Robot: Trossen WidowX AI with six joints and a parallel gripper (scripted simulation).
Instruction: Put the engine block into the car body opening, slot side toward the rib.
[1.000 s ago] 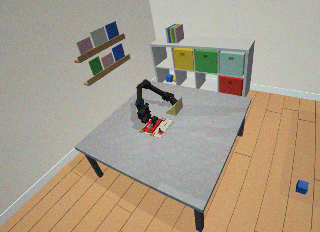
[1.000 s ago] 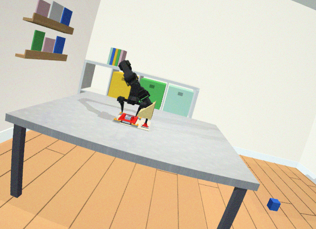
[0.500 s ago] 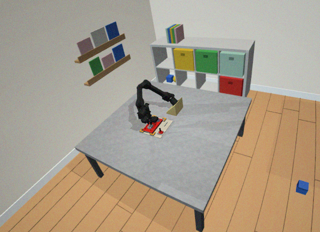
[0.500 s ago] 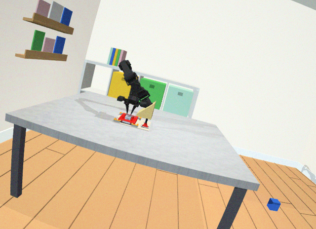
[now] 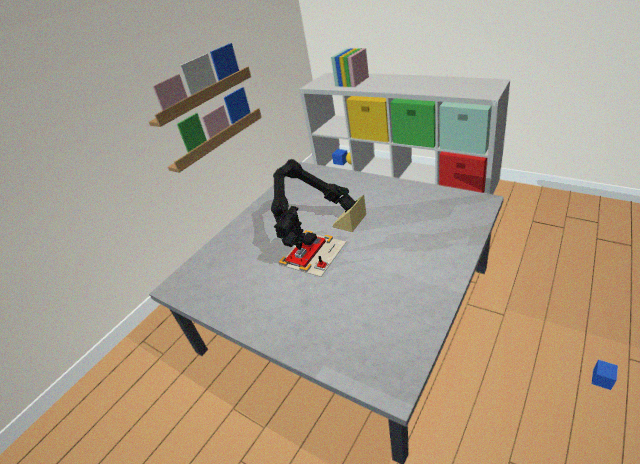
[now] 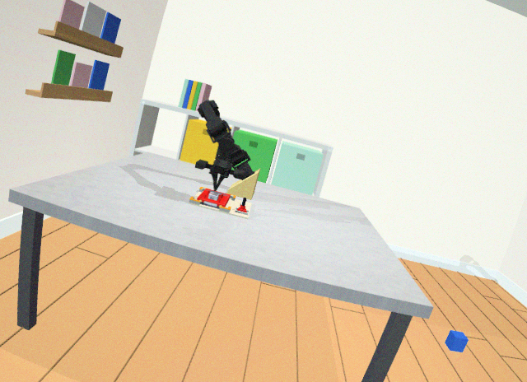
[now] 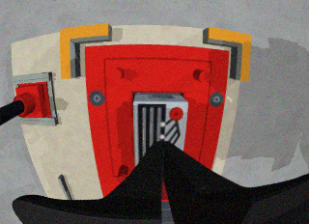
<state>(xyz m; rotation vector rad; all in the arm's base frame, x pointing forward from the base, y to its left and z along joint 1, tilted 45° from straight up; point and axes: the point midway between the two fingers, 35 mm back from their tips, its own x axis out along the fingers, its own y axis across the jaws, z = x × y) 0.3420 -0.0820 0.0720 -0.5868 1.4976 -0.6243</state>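
The red car body [image 7: 106, 122] [image 5: 310, 252] [image 6: 206, 195] lies flat on a beige board [image 7: 39, 147] [image 5: 333, 250] on the table. The grey engine block [image 7: 154, 120] [image 5: 298, 252] [image 6: 214, 196], with black stripes and a red dot, sits in the opening at the body's middle. My gripper [image 7: 160, 147] [image 5: 301, 243] [image 6: 215, 186] is shut, fingers pressed together with nothing between them. Its tips point down over the block's near edge. I cannot tell whether they touch the block.
Orange corner brackets [image 7: 84, 34] [image 7: 230, 37] hold the car body's far corners. A small red lever block [image 7: 33, 100] [image 5: 321, 263] [image 6: 242, 207] stands on the board beside it. A tan wedge [image 5: 351, 215] [image 6: 245, 186] stands behind the board. A shelf unit [image 5: 408, 123] is beyond the table.
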